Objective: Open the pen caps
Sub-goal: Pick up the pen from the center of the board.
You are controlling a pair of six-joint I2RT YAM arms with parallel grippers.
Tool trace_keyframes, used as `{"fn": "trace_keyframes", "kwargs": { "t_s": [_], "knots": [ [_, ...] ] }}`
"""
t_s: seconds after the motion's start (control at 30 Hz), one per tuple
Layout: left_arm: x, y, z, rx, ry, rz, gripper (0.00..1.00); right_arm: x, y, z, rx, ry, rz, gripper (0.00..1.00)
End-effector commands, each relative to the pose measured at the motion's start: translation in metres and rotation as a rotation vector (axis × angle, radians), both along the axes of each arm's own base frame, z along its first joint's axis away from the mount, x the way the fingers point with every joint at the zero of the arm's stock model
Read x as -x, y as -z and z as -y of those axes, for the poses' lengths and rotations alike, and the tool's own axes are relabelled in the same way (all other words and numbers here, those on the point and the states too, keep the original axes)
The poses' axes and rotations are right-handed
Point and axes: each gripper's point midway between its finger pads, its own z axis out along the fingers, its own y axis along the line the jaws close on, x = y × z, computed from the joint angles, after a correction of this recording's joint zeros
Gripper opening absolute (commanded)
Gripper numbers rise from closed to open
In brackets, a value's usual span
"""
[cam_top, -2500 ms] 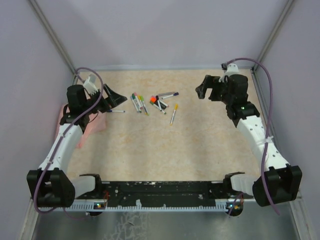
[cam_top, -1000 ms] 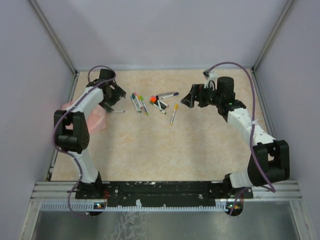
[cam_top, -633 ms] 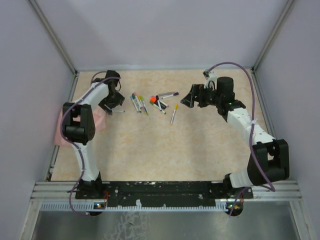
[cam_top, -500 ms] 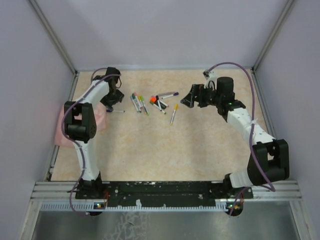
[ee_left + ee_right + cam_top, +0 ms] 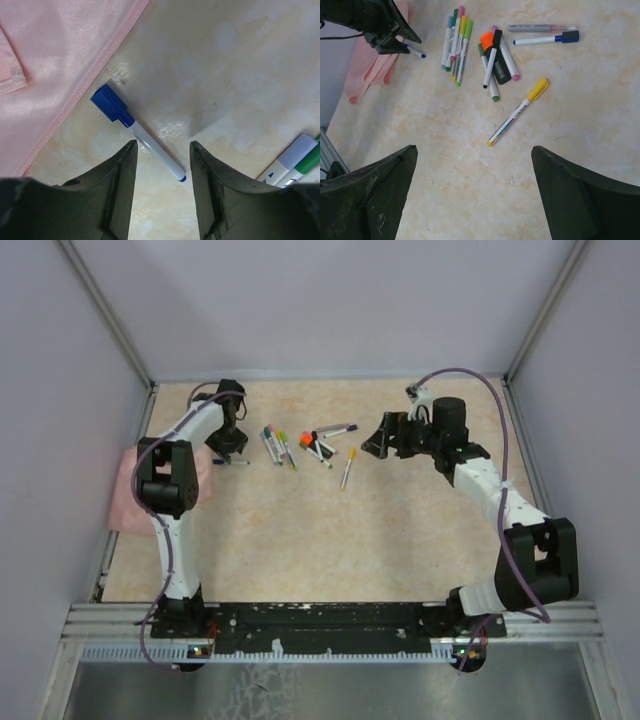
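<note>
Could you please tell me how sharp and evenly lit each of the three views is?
Left wrist view: blue-capped pen crisp, the left fingers dark and soft, a mild sheen on the pink cloth, a soft shadow on the table. Right wrist view: pens sharp, the right fingers blurred. Top view: even light, no glare, pens too small for detail.

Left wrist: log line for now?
left claw open, straddling blue pen barrel | cap on, near cloth | right claw open, empty, clear of pens
</note>
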Motion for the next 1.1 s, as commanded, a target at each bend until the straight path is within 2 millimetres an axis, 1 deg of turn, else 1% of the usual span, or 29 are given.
{"fn": "trace_keyframes", "kwargs": {
  "t_s": [0.0,0.1,0.2,0.43,0.6,0.7,0.77,0.83,1.07],
  "knots": [
    [0.002,0.007,-0.001,-0.029,0.029,-0.038,0.47,-0.004,-0.019,-0.004,-0.025,-0.014,0.071,0.97],
    [0.000,0.012,0.001,-0.025,0.056,-0.049,0.43,-0.004,-0.019,-0.004,-0.026,-0.013,0.070,0.97],
    [0.001,0.016,0.002,-0.022,0.067,-0.059,0.40,-0.004,-0.018,-0.004,-0.025,-0.014,0.068,0.97],
    [0.011,0.023,0.004,-0.007,0.091,-0.090,0.41,-0.003,-0.019,-0.004,-0.026,-0.013,0.070,0.97],
    [0.024,0.031,0.005,-0.004,0.121,-0.130,0.44,-0.002,-0.019,-0.004,-0.028,-0.014,0.070,0.97],
    [0.033,0.034,0.003,-0.017,0.132,-0.149,0.43,-0.002,-0.019,-0.005,-0.033,-0.015,0.069,0.97],
    [0.038,0.035,0.002,-0.021,0.141,-0.154,0.39,-0.001,-0.018,-0.005,-0.037,-0.015,0.065,0.97],
    [0.040,0.034,0.002,-0.024,0.156,-0.153,0.32,-0.001,-0.018,-0.006,-0.041,-0.017,0.063,0.97],
    [0.048,0.023,0.013,-0.053,0.304,-0.137,0.15,0.004,-0.020,-0.009,-0.072,-0.026,0.050,0.97]
  ]
}}
